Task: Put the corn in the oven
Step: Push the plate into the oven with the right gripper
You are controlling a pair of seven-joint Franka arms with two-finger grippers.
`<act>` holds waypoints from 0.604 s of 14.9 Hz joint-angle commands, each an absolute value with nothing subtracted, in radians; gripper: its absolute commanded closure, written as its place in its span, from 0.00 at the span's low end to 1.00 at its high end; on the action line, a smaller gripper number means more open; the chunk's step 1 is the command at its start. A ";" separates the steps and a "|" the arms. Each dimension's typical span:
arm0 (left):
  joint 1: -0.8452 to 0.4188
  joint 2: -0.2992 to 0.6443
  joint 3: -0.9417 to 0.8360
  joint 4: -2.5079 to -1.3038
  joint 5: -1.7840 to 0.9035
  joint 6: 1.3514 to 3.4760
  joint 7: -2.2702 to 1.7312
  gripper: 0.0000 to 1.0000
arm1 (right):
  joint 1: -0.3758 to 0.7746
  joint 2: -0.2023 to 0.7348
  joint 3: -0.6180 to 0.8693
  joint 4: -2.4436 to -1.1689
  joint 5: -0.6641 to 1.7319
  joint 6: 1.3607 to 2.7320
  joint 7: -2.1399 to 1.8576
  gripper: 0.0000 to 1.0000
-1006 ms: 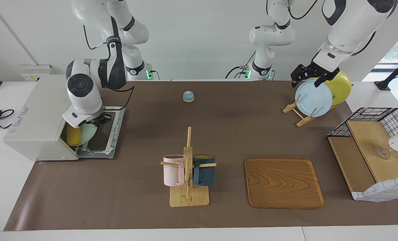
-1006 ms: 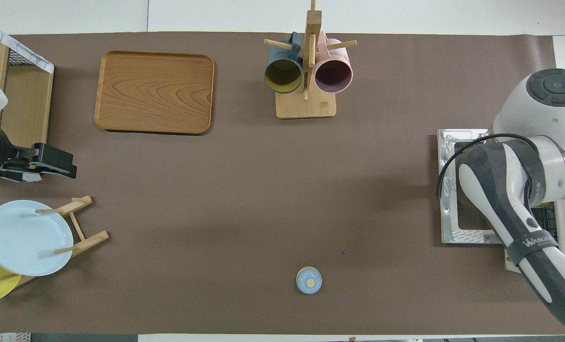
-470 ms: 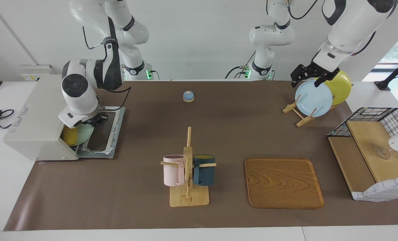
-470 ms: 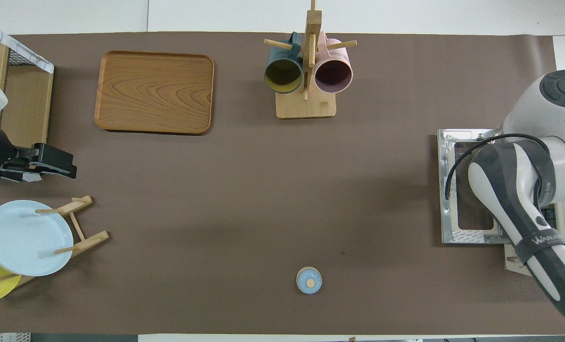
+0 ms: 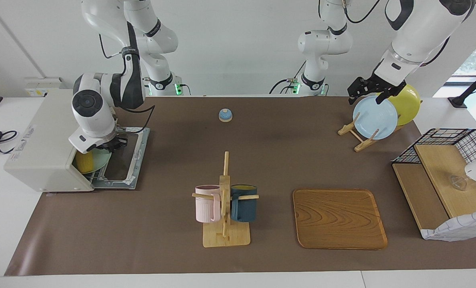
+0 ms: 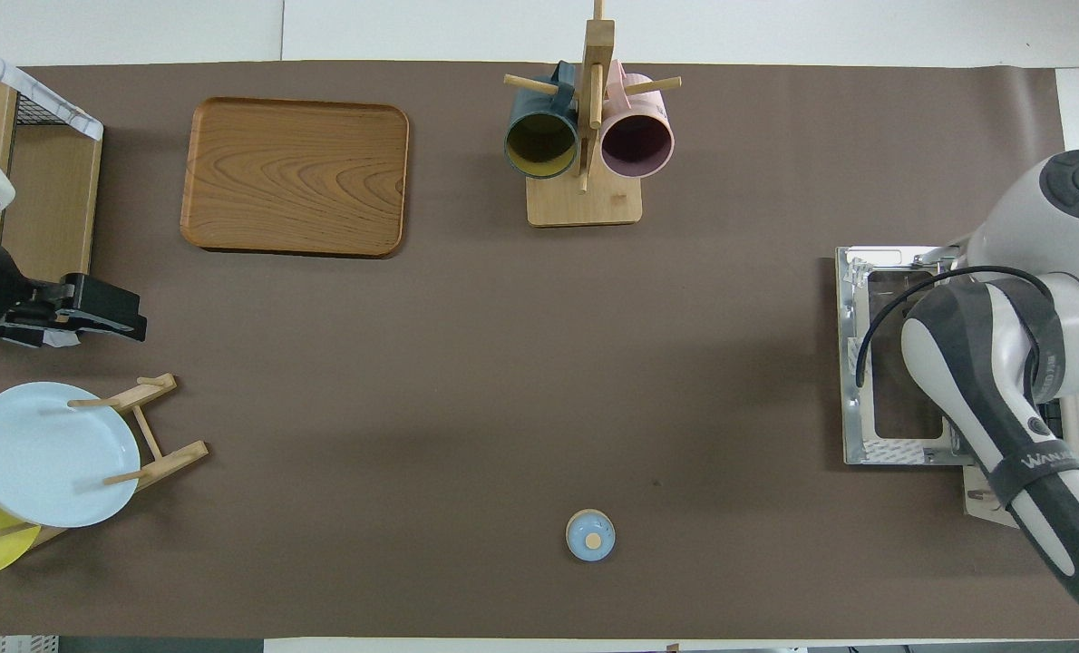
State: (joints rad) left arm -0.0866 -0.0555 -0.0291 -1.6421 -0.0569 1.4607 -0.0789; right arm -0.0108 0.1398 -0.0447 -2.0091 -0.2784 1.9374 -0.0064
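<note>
The off-white oven (image 5: 42, 140) stands at the right arm's end of the table, its door (image 5: 122, 162) folded down flat on the mat. The door also shows in the overhead view (image 6: 857, 363). The yellow corn (image 5: 84, 162) lies on a pale green plate (image 5: 101, 157) just inside the oven's mouth, on the rack. My right gripper (image 5: 111, 146) is at the mouth, right over the plate's rim; its wrist hides the fingers. My left gripper (image 5: 369, 94) waits in the air over the plate rack.
A plate rack (image 5: 360, 136) holds a pale blue plate (image 5: 376, 118) and a round yellow plate (image 5: 408, 104). A mug tree (image 5: 225, 208) with two mugs, a wooden tray (image 5: 339, 218), a small blue bell (image 5: 225, 115) and a wire shelf basket (image 5: 442, 176) stand on the mat.
My right arm has shifted toward the oven, and the corn and the green plate have gone deeper into its mouth. The left arm has not moved.
</note>
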 commanded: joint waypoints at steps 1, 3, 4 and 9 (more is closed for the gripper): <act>-0.086 -0.061 -0.026 -1.641 -0.063 1.459 -0.083 0.00 | -0.040 0.112 -0.029 -2.060 -0.284 1.988 -0.034 0.87; -0.086 -0.061 -0.026 -1.641 -0.063 1.459 -0.083 0.00 | -0.048 0.112 -0.029 -2.065 -0.284 1.990 -0.034 0.85; -0.086 -0.061 -0.026 -1.641 -0.063 1.459 -0.083 0.00 | -0.046 0.113 -0.029 -2.063 -0.284 1.991 -0.032 0.84; -0.086 -0.061 -0.026 -1.641 -0.063 1.459 -0.083 0.00 | -0.031 0.118 -0.025 -2.033 -0.284 1.970 -0.029 0.83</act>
State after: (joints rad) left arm -0.0866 -0.0555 -0.0291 -1.6421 -0.0569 1.4607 -0.0789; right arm -0.0205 0.1374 -0.0402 -2.0325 -0.2783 1.9698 -0.0065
